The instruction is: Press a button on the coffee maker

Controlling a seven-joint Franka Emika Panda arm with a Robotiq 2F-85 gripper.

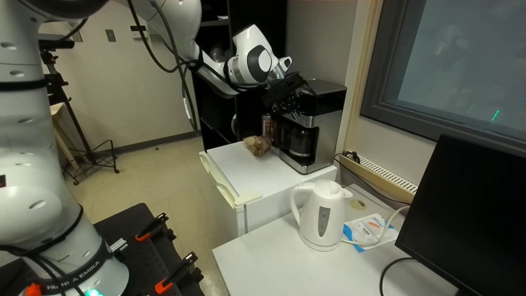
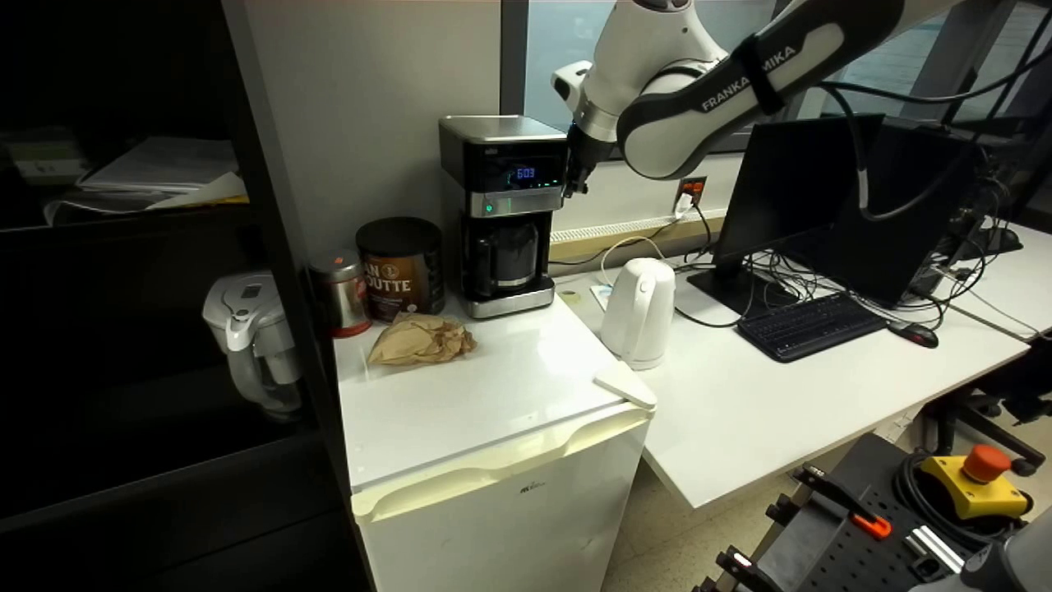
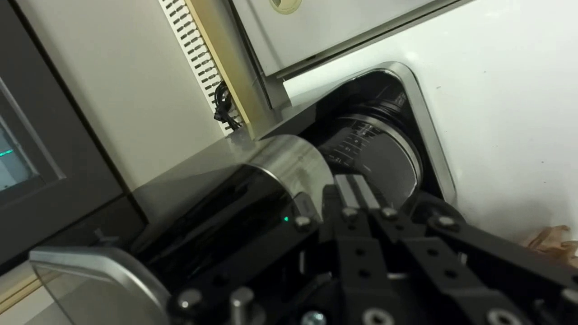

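The coffee maker is a boxy black and steel machine on a white mini fridge. It also shows in an exterior view, with a lit blue display and a green-lit button on the steel band. My gripper is shut and empty, beside the upper front of the machine; it also shows in an exterior view, at the display's right edge. In the wrist view my fingertips are together, over the steel band and glass carafe. I cannot tell whether they touch the machine.
A white kettle stands on the desk beside the fridge. A crumpled paper bag, a coffee tub and a metal can are on the fridge. A monitor stands on the desk.
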